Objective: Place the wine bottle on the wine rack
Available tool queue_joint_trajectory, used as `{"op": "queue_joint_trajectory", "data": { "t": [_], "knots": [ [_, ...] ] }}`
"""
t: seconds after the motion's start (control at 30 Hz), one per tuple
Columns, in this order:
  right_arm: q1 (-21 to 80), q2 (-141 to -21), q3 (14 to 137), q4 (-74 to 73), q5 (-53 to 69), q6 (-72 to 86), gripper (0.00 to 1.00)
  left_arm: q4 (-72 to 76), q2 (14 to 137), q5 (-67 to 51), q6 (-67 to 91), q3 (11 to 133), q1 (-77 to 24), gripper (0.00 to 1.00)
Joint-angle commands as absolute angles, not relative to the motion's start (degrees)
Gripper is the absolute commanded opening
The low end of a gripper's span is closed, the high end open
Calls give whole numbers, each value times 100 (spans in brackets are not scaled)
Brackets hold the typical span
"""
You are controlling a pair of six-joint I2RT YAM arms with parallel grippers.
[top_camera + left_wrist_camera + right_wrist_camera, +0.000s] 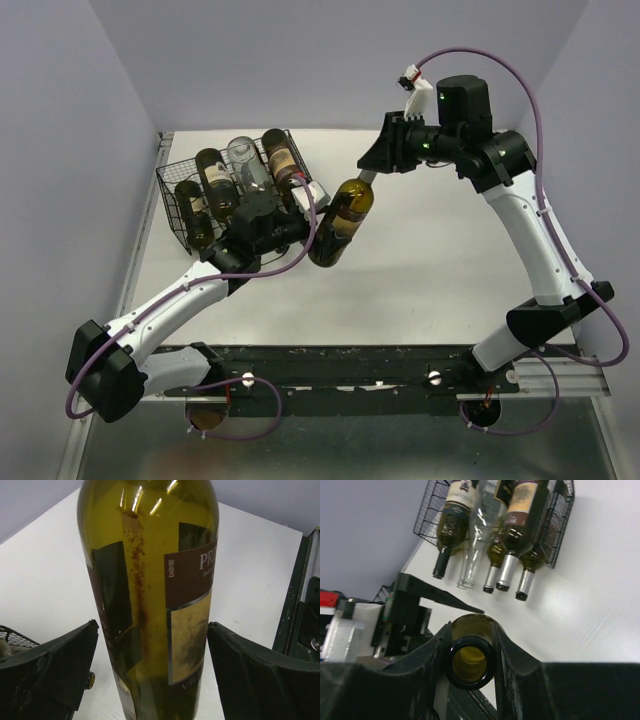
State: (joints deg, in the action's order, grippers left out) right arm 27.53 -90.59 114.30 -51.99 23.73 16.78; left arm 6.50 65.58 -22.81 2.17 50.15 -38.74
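The wine bottle (342, 222) is olive-green glass with a brown and gold label. It hangs tilted over the table, right of the wine rack (172, 200). My right gripper (367, 178) is shut on its neck; in the right wrist view the fingers (512, 665) press both sides just below the open mouth (470, 662). My left gripper (312, 232) is open, with the bottle's body between its jaws. In the left wrist view the bottle (150, 580) fills the gap and both fingertips are right at the glass.
The black wire rack (561, 520) at the far left holds several bottles lying side by side, necks pointing toward the table's middle. A grey wall borders the table on the left and at the back. A black rail (380, 362) runs along the near edge.
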Motion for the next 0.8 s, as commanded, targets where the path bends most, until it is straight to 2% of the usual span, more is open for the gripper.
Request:
{"op": "queue_joint_trajectory", "data": {
  "t": [0.0, 0.17, 0.2, 0.23, 0.37, 0.4, 0.43, 0.5, 0.57, 0.63, 0.77],
  "knots": [
    [2760, -8587, 11444, -4308, 3663, 2083, 1, 844, 6653, -2725, 26, 5098, -3902, 99],
    [2760, -8367, 11224, -3876, 4200, 2180, 1, 975, 6627, -1962, -202, 5089, -3902, 99],
    [2760, -8350, 11215, -3850, 4306, 2197, 1, 967, 6618, -1838, -263, 5115, -3911, 95],
    [2760, -8350, 11197, -3841, 4350, 2197, 1, 958, 6583, -1715, -359, 5167, -3902, 86],
    [2760, -8367, 11171, -3928, 4386, 2162, 1, 932, 6487, -1249, -974, 5352, -3894, 36],
    [2760, -8376, 11153, -3937, 4386, 2153, 3, 879, 6460, -1187, -1184, 5413, -3894, 15],
    [2760, -8385, 11136, -3964, 4377, 2145, 6, 853, 6434, -1065, -1404, 5466, -3894, 0],
    [2760, -8385, 11083, -4008, 4403, 2101, 21, 905, 6373, -897, -1799, 5493, -3876, 0],
    [2760, -8315, 10926, -3973, 4342, 2013, 59, 888, 6311, -940, -2317, 5502, -3850, 0],
    [2760, -8192, 10706, -3841, 4019, 1943, 78, 643, 6258, -1325, -2976, 5607, -3797, 0],
    [2760, -8069, 10678, -3814, 3516, 1811, 94, 10, 6109, -1845, -4146, 5871, -3771, 0]
  ]
}}
